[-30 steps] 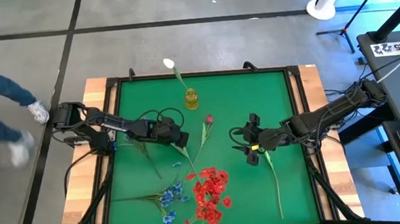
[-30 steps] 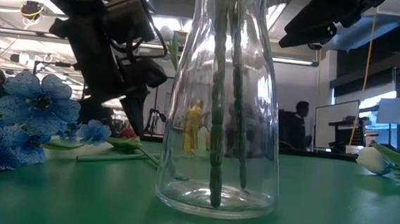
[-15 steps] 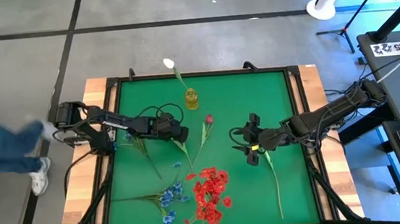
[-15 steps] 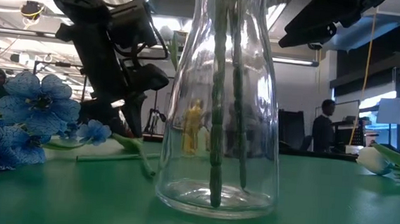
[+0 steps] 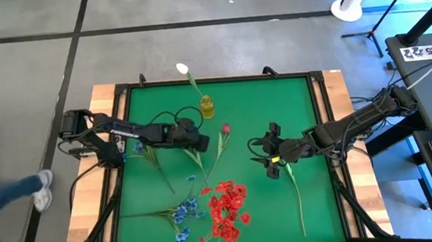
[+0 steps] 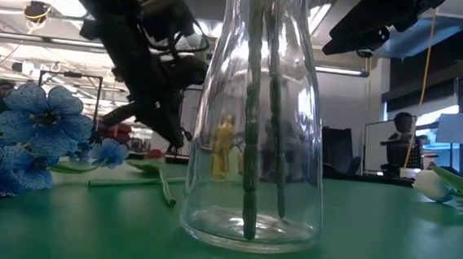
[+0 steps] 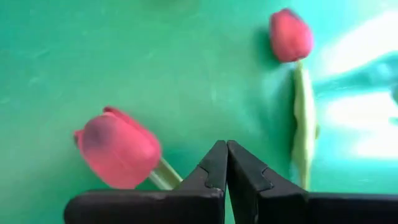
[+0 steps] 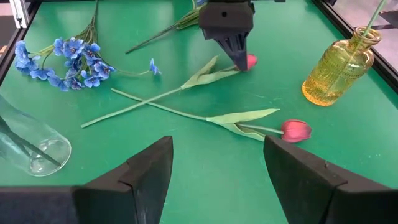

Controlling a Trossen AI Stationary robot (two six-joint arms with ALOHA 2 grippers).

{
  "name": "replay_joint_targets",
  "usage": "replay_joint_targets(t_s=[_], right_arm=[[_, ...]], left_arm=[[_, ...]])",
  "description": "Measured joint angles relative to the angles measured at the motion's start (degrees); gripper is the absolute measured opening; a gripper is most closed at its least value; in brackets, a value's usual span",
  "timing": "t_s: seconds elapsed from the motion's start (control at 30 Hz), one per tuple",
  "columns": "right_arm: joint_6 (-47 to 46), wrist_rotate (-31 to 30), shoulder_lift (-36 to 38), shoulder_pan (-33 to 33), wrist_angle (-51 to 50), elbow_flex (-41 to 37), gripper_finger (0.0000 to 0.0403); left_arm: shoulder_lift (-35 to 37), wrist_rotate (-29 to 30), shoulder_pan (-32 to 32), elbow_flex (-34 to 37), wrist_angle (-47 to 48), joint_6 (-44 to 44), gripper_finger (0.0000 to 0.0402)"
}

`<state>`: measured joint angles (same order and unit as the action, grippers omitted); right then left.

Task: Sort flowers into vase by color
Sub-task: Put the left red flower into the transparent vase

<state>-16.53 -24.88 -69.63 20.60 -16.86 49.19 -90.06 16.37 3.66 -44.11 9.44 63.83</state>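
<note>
Two red buds lie on the green mat with their stems crossed. My left gripper point(image 5: 200, 143) is shut beside the nearer bud point(image 7: 118, 149), whose stem point(image 7: 163, 177) runs behind one finger. The other bud point(image 7: 290, 34) lies farther off. My right gripper point(image 5: 270, 160) hangs open right of centre and holds nothing. A yellow vase point(image 5: 207, 106) at the far side holds a white flower point(image 5: 182, 67). A clear vase point(image 6: 255, 147) at the near edge holds two stems, with red clusters point(image 5: 225, 206) above it. Blue flowers point(image 5: 183, 212) lie on the mat. My left gripper comes down slanting from the table's left, its shut fingertips point(image 7: 217, 163) right beside the red bud point(image 8: 250, 61). The bud's stem passes behind one finger, which hides the place of contact. Whether the stem is caught between the fingers, I cannot tell.
A long green stem point(image 5: 295, 196) lies on the mat from my right gripper toward the near edge. A white bud point(image 6: 436, 186) shows at the right of the low view. A person's leg point(image 5: 7, 194) passes on the floor left of the table.
My left gripper has shut and has shifted a little toward the table's right and far side, tipping closer to the red bud. My right arm has kept still. The person beside the table has walked on.
</note>
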Motion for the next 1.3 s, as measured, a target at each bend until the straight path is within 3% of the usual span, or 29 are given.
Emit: replay_joint_targets(t_s=[0.1,0.3,0.6,0.87,1.07,1.3], right_arm=[[-0.02,0.00,0.00,0.00,0.00,0.00,0.0250],[-0.09,0.00,0.00,0.00,-0.04,0.00,0.0250],[-0.06,0.02,0.00,0.00,-0.09,0.00,0.0250],[1.90,-0.53,0.00,0.00,-1.95,0.02,0.0250],[3.20,-0.58,0.00,0.00,-3.27,0.00,0.0250],[3.58,-1.53,-0.01,0.00,-5.16,-0.41,0.0250]], left_arm=[[0.00,-0.67,-0.04,-1.02,1.04,-0.32,0.0002],[0.00,-7.44,-0.50,-1.81,4.57,-2.99,0.0003],[0.00,-7.35,-2.82,-1.82,16.24,-0.23,0.0007],[0.02,-11.34,-1.64,-1.82,15.85,-1.75,0.0048],[0.04,-18.03,-0.61,-2.08,15.88,-0.94,0.0087],[0.07,-15.99,1.42,-5.50,15.46,3.28,0.0123]])
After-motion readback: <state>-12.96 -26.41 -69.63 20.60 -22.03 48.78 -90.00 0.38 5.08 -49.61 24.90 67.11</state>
